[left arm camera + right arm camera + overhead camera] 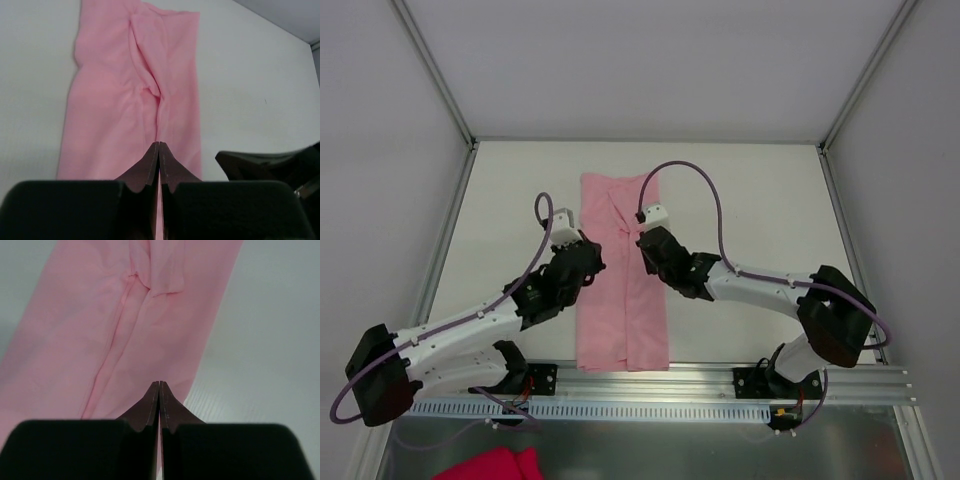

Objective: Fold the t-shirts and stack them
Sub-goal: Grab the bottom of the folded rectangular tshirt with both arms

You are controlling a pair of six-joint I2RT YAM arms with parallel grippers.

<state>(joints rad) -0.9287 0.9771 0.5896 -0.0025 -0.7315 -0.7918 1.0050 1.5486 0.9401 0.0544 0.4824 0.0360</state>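
We see shirt (622, 300) as long folded strip flat on worktop (750, 200), under and ahead of both hands. Left hand (159, 146) and right hand (159, 385) clenched, no cloth visibly pinched. We judge cloth light, limp, slippy: pinch end corners through all layers.

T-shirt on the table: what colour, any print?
Plain pale pink t-shirt, no print; clearest in the top external view.

Here's what sits around the edges

A white table (750, 200) sits between pale grey walls (650, 60) with metal corner posts (432, 70). An aluminium rail (650, 374) runs along its near edge, and at bottom left a deep magenta cloth (490, 466) lies bunched on a grey metal surface (720, 450).
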